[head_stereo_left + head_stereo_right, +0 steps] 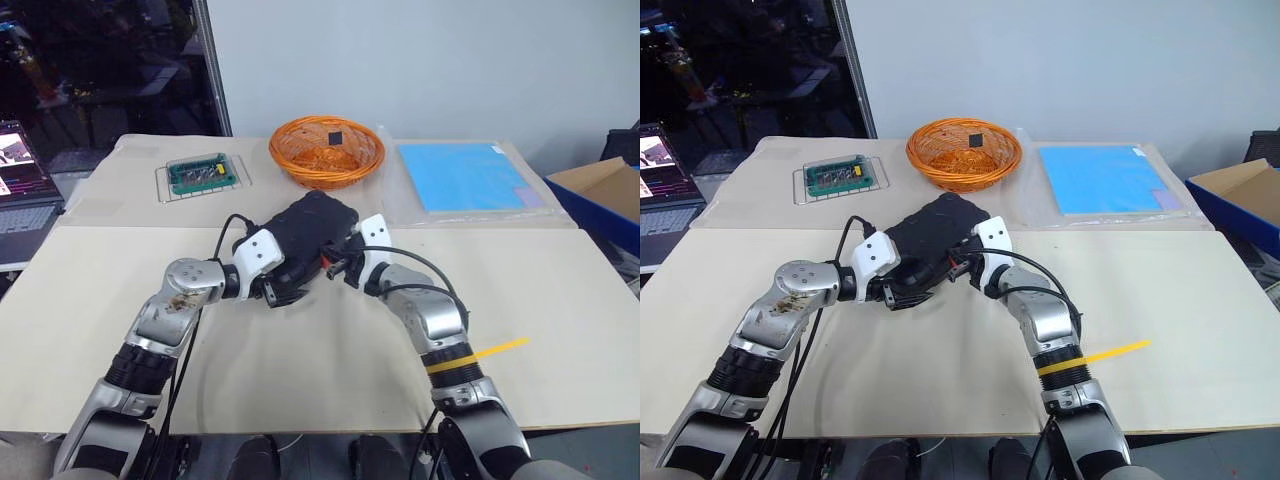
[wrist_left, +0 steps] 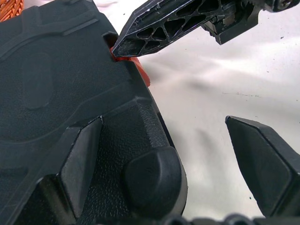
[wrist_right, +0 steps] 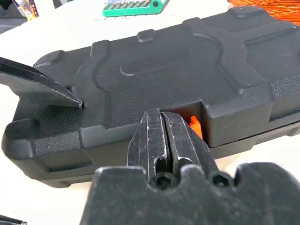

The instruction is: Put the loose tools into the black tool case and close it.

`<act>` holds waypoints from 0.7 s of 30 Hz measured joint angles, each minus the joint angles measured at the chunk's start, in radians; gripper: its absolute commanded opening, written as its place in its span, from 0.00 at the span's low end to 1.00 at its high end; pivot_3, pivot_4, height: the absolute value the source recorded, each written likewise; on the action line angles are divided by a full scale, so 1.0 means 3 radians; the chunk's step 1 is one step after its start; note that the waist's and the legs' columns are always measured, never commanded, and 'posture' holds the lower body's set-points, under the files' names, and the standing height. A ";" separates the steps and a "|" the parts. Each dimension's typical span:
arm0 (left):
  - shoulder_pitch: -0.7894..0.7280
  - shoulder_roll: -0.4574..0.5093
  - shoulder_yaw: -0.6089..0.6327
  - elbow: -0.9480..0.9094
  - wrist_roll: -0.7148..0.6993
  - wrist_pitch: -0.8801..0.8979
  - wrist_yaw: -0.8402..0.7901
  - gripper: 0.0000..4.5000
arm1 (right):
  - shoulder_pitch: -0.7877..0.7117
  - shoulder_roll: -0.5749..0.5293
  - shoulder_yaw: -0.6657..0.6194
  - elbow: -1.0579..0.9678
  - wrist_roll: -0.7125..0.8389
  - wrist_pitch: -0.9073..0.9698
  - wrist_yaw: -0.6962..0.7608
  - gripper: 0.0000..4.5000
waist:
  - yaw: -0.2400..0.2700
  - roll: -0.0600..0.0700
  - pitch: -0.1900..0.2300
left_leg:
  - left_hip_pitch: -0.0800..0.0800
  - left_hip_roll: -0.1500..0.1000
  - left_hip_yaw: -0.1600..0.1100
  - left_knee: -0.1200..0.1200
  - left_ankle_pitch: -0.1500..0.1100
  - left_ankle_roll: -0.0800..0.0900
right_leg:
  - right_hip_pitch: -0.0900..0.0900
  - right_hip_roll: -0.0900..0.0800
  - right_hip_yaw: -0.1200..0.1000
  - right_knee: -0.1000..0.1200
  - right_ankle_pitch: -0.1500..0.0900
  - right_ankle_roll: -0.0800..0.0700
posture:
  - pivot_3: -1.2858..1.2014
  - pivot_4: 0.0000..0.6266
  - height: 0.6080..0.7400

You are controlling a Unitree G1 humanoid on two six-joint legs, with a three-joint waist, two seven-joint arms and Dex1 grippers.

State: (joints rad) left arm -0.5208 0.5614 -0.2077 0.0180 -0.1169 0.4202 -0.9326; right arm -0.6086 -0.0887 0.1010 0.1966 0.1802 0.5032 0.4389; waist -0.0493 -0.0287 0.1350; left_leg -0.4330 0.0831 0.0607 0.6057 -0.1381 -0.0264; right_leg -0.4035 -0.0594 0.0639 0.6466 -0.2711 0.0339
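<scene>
Resting place of the black tool case [image 1: 312, 232]: it lies shut on the tabletop [image 1: 560, 330], set at a slant between the two arms, just in front of the orange wicker basket [image 1: 327, 150].
Left claw [image 2: 168, 154]: fingers spread wide; one finger [image 2: 77, 161] lies on top of the case's textured shell at a near corner, the other finger [image 2: 267, 164] stands off the side over bare tabletop.
Left claw's hold: it straddles the corner of the case rather than pinching it; I cannot tell whether it presses down.
Right claw [image 3: 166, 140]: fingers pressed flat together, nothing between them.
Right claw's contact: the joined tips sit at the notch in the case's front edge, right against the small orange latch [image 3: 196, 127].
Left arm pose: reaches in from the left with the elbow well out, the forearm crossing toward the middle and the claw angled downward onto the case.
Right arm pose: bends in from the right, forearm turned inward, the claw lying close to level along the tabletop and pointing at the case's front edge.
Claws to each other: near one another, the left at one end of the case and the right near the middle of its front edge, apart, with the latch between them.
Behind the case: a green circuit board [image 1: 202, 175] in a clear tray at the left and a blue sheet [image 1: 468, 177] at the right.
</scene>
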 measured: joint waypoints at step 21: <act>0.0031 -0.0005 -0.0017 0.0069 0.0007 0.0001 0.0017 1.00 | -0.0083 0.0125 -0.0033 0.0247 0.0000 0.0131 -0.0179 0.01 | -0.0039 -0.0036 -0.0057 | 0.0037 0.0001 0.0001 -0.0024 -0.0009 -0.0015 | 0.0009 -0.0010 0.0002 -0.0015 0.0004 -0.0016 | 0.52 0.24 1.00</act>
State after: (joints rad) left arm -0.5116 0.5601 -0.2129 0.0387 -0.1147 0.4204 -0.9275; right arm -0.6334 -0.0511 0.0911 0.2708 0.1801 0.5425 0.3854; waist -0.0609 -0.0394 0.1180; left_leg -0.4218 0.0835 0.0611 0.5986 -0.1410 -0.0309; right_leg -0.4008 -0.0626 0.0644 0.6420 -0.2699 0.0289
